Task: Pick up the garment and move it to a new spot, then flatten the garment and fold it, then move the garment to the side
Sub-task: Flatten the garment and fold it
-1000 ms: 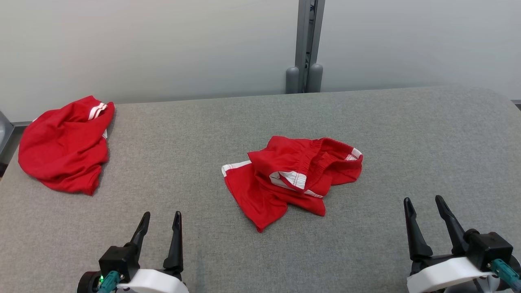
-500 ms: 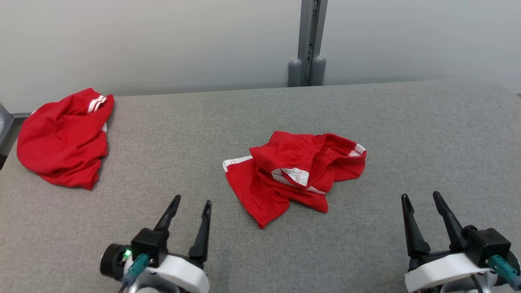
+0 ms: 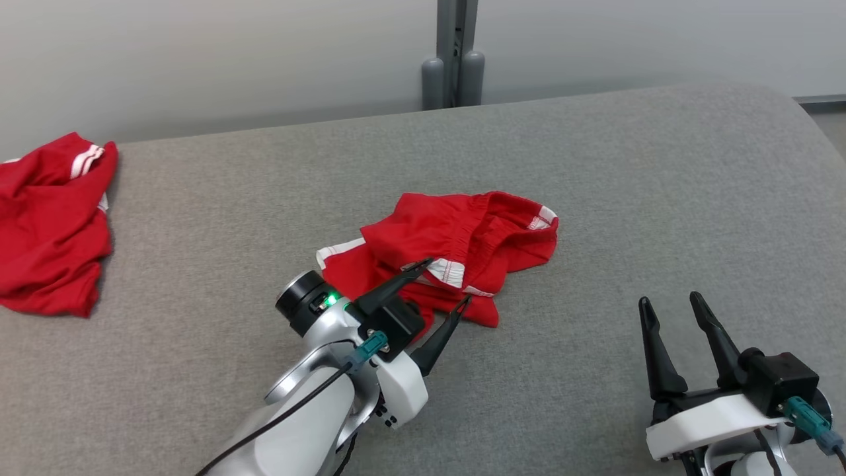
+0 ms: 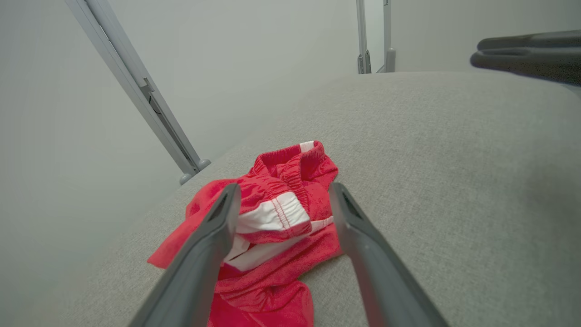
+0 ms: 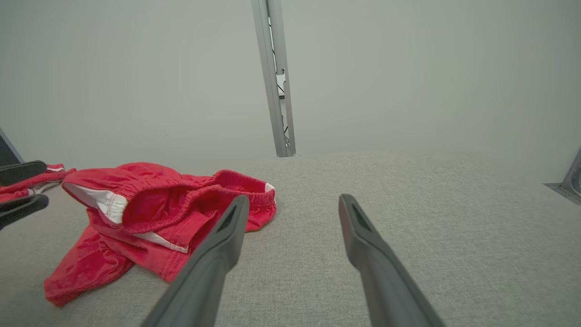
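A crumpled pair of red shorts with white trim (image 3: 456, 244) lies in a heap at the middle of the grey padded table (image 3: 628, 198). My left gripper (image 3: 448, 283) is open and reaches in at the heap's near edge, its fingers straddling the white-trimmed hem without closing on it. Seen from the left wrist, that hem (image 4: 268, 215) sits between the two fingers. My right gripper (image 3: 669, 305) stands open at the lower right, apart from the shorts (image 5: 150, 204), with nothing between its fingers.
A second red garment with white stripes (image 3: 46, 218) lies bunched at the table's far left edge. A grey post (image 3: 453, 56) stands against the pale wall behind the table. The table's rounded right end (image 3: 803, 112) drops off to the floor.
My left arm has swung forward and to the right, bringing its open fingers up to the shorts. The head camera has shifted, so the whole scene sits further left. The right gripper stays put.
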{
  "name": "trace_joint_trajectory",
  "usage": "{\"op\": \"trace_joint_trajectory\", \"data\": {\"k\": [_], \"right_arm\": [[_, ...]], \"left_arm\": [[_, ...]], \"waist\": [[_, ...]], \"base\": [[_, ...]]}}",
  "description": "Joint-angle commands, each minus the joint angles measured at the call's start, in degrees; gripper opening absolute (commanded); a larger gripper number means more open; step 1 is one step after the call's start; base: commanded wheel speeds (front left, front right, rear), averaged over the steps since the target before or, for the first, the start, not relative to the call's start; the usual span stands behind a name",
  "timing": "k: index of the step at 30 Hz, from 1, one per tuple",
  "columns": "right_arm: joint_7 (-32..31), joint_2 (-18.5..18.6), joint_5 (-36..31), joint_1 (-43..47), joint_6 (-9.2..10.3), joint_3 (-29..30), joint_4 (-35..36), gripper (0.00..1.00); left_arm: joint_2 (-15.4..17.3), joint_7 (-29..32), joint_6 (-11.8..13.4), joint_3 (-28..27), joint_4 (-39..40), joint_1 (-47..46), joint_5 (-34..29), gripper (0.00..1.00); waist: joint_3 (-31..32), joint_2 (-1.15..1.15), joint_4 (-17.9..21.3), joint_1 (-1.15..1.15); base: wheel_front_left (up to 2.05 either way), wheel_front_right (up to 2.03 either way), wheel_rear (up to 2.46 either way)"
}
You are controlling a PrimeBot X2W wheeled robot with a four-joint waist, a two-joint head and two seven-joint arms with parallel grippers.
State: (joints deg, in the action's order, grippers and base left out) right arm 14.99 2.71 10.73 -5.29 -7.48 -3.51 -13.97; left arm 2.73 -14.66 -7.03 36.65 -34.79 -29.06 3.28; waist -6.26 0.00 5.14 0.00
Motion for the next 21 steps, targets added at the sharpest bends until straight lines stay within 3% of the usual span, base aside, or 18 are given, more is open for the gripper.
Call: {"op": "trace_joint_trajectory", "data": {"k": [1,7,16,17,18,19,20,21], "right_arm": [[0.30,0.34,0.39,-0.42,-0.03,0.08,-0.16,1.00],[0.30,0.32,0.94,-1.05,-0.03,0.13,-0.26,1.00],[0.31,0.34,1.88,-1.27,-0.03,0.13,-0.38,1.00],[0.31,0.34,1.99,-1.30,-0.03,0.09,-0.38,1.00],[0.31,0.34,1.95,-1.34,-0.03,0.06,-0.35,1.00],[0.31,0.34,2.07,-1.39,-0.03,0.03,-0.33,1.00],[0.31,0.34,2.07,-1.39,-0.03,0.03,-0.33,1.00],[0.31,0.34,2.20,-1.34,-0.03,-0.08,-0.37,1.00]], "left_arm": [[0.30,0.03,-0.09,0.99,-1.02,-1.65,-0.48,1.00],[0.30,2.52,-0.27,6.67,-8.42,-8.89,-0.80,1.00],[0.23,9.12,2.60,7.92,-17.35,-14.98,0.59,1.00],[0.27,9.32,2.90,7.97,-17.74,-15.29,1.01,0.94],[0.28,9.60,3.16,8.07,-18.14,-15.49,1.28,0.45],[0.28,9.88,3.39,8.10,-18.65,-15.62,1.79,0.25],[0.28,9.88,3.39,8.10,-18.65,-15.62,1.79,0.25],[0.28,10.14,3.87,8.23,-19.34,-15.99,2.51,0.00]], "waist": [[-1.18,0.00,1.55,0.00],[-2.52,0.00,4.09,0.00],[-3.10,0.00,4.88,0.00],[-3.12,0.00,4.83,0.00],[-3.12,0.00,4.78,0.00],[-3.10,0.00,4.73,0.00],[-3.10,0.00,4.73,0.00],[-3.00,0.00,4.61,0.00]], "base": [[0.00,0.00,0.00],[0.00,0.00,0.00],[0.00,0.00,0.00],[0.00,0.00,0.00],[0.00,0.00,0.00],[0.00,0.00,0.00],[0.00,0.00,0.00],[0.00,0.00,0.00]]}}
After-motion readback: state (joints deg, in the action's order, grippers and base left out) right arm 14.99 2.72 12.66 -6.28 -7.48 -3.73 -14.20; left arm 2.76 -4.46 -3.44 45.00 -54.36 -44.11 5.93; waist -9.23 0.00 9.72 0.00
